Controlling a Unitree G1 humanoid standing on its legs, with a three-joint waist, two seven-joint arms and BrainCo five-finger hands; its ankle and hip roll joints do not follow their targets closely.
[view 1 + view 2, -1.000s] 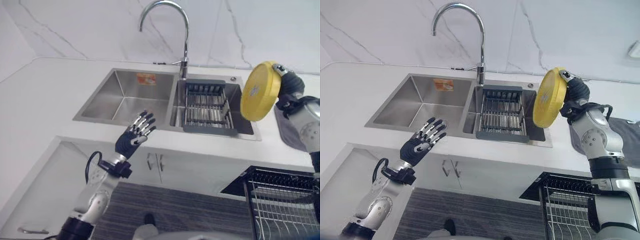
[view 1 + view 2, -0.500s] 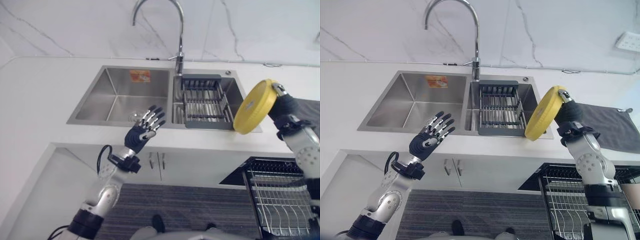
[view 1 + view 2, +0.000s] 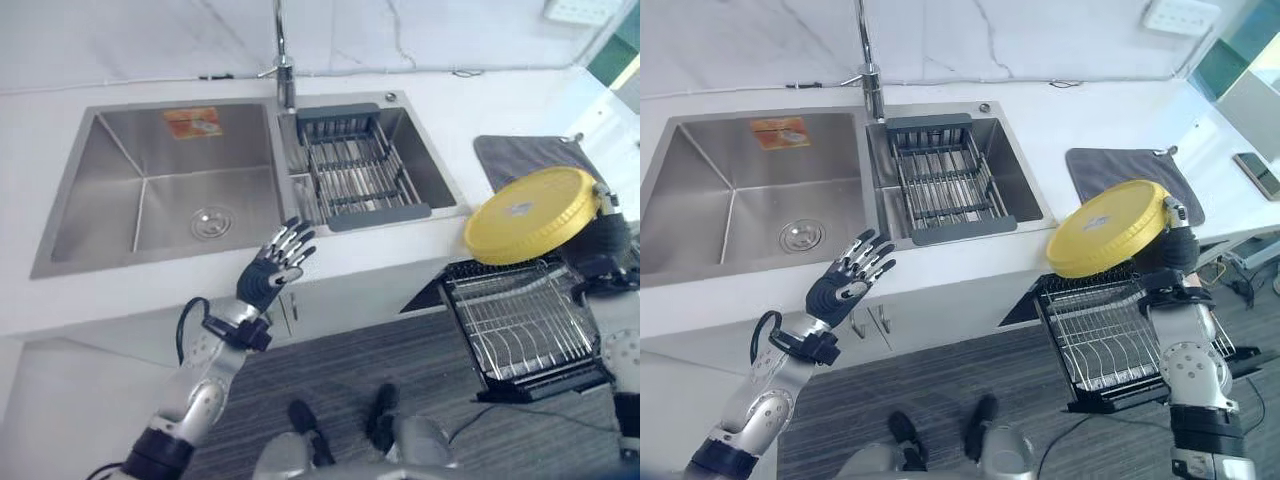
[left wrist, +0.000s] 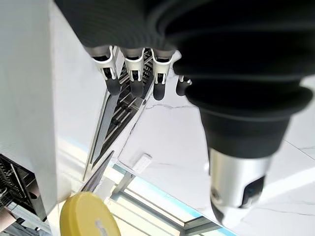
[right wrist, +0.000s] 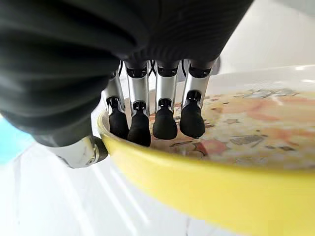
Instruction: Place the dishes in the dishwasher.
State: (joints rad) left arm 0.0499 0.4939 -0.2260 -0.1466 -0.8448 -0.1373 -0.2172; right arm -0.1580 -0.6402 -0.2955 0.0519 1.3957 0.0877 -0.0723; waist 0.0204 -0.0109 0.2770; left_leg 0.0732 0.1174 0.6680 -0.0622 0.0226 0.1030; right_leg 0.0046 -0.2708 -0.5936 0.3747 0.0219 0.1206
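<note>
- Item: yellow plate [image 3: 1108, 228], round and shallow with a raised rim; its inside carries a printed pattern in my right wrist view.
- Location: held in the air by my right hand [image 3: 1175, 250], tilted with its underside up, just above the back edge of the dishwasher rack [image 3: 1110, 345]. The rack is pulled out below the countertop [image 3: 1040, 110], to the right of the sink [image 3: 150, 190].
- Grip: my right fingers [image 5: 165, 115] curl over the rim onto the patterned inner face. The thumb lies behind the rim, so the plate is pinched at one edge only.
- Handling, as I judge it: stiff, and fairly light. I cannot tell if it is plastic or ceramic, so I treat it as breakable. The surface looks smooth and glossy, and it could slip from an edge pinch.
- Where to hold: the rim, as now. It leaves the opposite edge free to drop between the rack's wire tines.
- Risk: the free edge may swing and knock the wires.
- Other hand: my left hand [image 3: 275, 268] is raised before the cabinet front below the sink, fingers spread, holding nothing.
- Also present: drainer basket [image 3: 355, 175] in the right basin; grey mat [image 3: 1125, 175] on the countertop.
</note>
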